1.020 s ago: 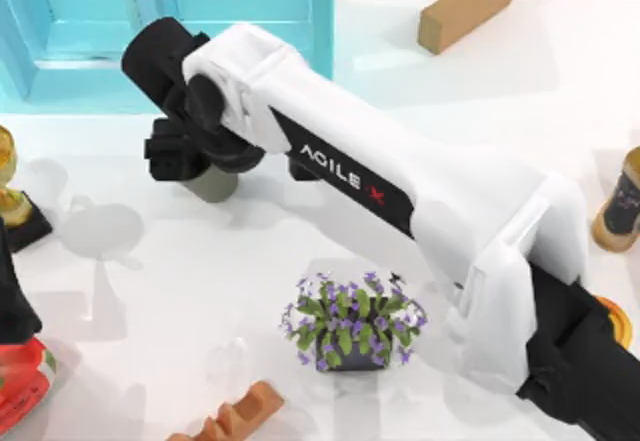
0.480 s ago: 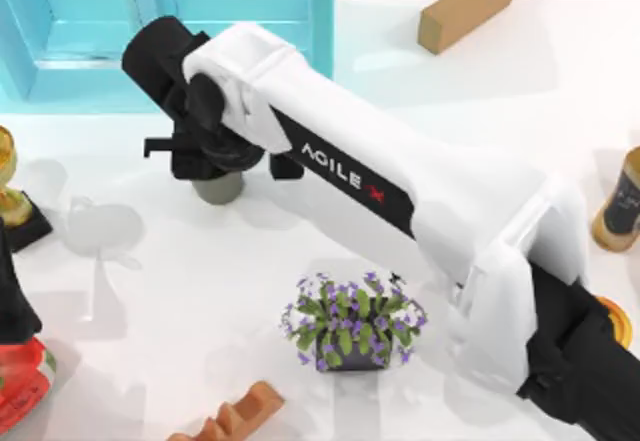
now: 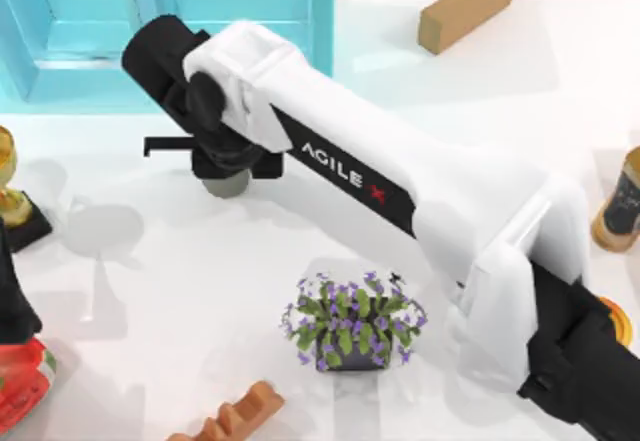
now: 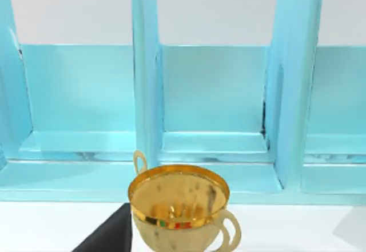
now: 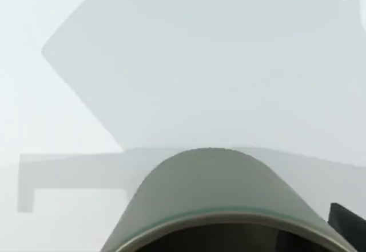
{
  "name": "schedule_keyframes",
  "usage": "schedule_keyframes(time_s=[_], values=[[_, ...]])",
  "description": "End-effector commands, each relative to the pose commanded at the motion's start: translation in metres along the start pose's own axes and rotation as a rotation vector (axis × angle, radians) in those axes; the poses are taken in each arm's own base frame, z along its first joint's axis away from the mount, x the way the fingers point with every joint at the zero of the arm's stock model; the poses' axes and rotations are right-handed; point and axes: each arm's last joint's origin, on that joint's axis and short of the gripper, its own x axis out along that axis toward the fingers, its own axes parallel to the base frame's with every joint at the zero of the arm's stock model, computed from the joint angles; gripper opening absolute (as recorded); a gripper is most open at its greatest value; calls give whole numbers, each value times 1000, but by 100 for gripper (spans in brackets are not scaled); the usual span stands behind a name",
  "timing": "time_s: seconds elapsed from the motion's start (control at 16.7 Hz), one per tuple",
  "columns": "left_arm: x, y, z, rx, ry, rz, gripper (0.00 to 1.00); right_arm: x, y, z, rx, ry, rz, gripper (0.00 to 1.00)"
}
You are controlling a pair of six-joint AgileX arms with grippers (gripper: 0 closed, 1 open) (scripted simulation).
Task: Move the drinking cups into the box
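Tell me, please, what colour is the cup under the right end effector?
Dark olive-grey; the cup shows best in the right wrist view, near the turquoise box.

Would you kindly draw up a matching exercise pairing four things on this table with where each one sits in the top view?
Things:
1. olive-grey cup
2. brown block
3. turquoise box
4. potted purple flowers

Places:
A. far right part of the table, lying at a slant
B. near middle of the table, in front of the right arm's white link
C. under the right pincer, just in front of the box
D. far left corner, with upright dividers

Pairs: 1-C, 2-A, 3-D, 4-B
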Motion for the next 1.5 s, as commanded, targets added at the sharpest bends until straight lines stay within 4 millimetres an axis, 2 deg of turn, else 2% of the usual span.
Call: schedule_keyframes(time_s=[0.42,0.54,0.84,1.2,1.32,1.5], values=[[0,0,0,0,0,0,100,-2,1,0,-2,-1,3,0],[0,0,0,0,0,0,100,-8,-3,7,3,-10,8,0],[0,0,0,0,0,0,100,-46,-35,36,5,-21,15,0],[0,0,0,0,0,0,100,-79,-88,45,-6,9,-6,0],[0,0,0,0,0,0,100,-88,-97,47,-3,1,1,0],[0,0,0,0,0,0,100,-90,-98,47,-2,-1,3,0]])
